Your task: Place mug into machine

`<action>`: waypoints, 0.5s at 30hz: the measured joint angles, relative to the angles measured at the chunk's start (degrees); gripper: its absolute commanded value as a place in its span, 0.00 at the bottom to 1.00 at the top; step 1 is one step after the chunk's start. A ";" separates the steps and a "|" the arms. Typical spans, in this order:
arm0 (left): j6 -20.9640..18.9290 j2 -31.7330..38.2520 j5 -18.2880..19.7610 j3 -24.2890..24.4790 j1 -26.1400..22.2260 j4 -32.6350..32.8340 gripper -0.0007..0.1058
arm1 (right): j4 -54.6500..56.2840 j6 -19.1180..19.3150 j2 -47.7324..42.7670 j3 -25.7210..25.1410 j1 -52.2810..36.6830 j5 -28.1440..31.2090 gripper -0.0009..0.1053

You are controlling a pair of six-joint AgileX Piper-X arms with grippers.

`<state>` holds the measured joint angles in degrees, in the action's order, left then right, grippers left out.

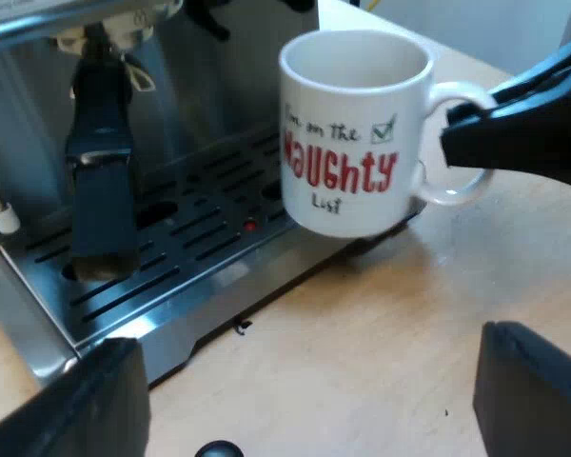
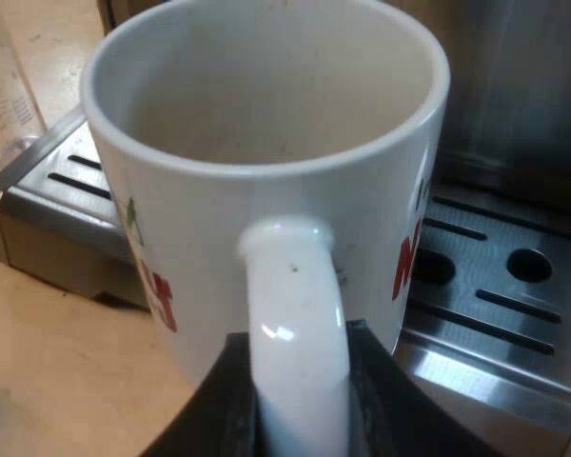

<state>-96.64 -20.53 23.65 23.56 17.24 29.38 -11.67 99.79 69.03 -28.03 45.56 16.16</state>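
- My left gripper [image 1: 300, 400] hangs released above the table [image 1: 390, 324].
- My right gripper [image 2: 295, 414] clenches the mug [image 1: 352, 133] by its handle [image 2: 295, 305] alone; I judge it could swivel, or clip the drip tray [image 1: 171, 257] lip.
- The mug is white, empty, lettered "NAUGHTY" in red, raised over the tray's corner: handle at six o'clock, espresso machine [image 2: 514, 86] at twelve.
- Beyond, the holder's dark handle [image 1: 100, 181] could get knocked.

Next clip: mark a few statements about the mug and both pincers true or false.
1. The right pincer grips the mug by its handle. True.
2. The mug is full of coffee. False: it is empty inside.
3. The left pincer is open and holds nothing. True.
4. The mug lies tipped over on the table. False: it is upright at the edge of the drip tray.
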 measured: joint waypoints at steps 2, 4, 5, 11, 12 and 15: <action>0.19 0.00 0.00 -1.04 0.00 0.00 0.68 | -1.69 0.00 1.41 -0.11 0.00 0.00 0.01; 0.29 0.00 0.11 -2.32 0.00 0.00 0.68 | -2.22 0.26 2.62 -0.57 0.00 0.00 0.01; 0.53 0.00 0.12 -3.16 0.00 -0.41 0.68 | -2.31 0.42 3.42 -0.99 0.00 0.00 0.01; 0.64 0.00 0.12 -3.54 0.00 -1.68 0.68 | -2.65 2.59 7.39 -4.08 0.62 0.00 0.01; 0.64 0.00 0.12 -3.54 0.00 -1.68 0.68 | -2.80 2.59 7.66 -4.23 0.62 0.00 0.01; 0.64 0.00 0.12 -3.54 0.00 -1.68 0.68 | -3.52 2.59 9.23 -4.87 0.68 0.00 0.01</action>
<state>-96.00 -20.53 23.78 20.01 17.24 27.70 -15.19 102.38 78.26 -32.90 46.24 16.16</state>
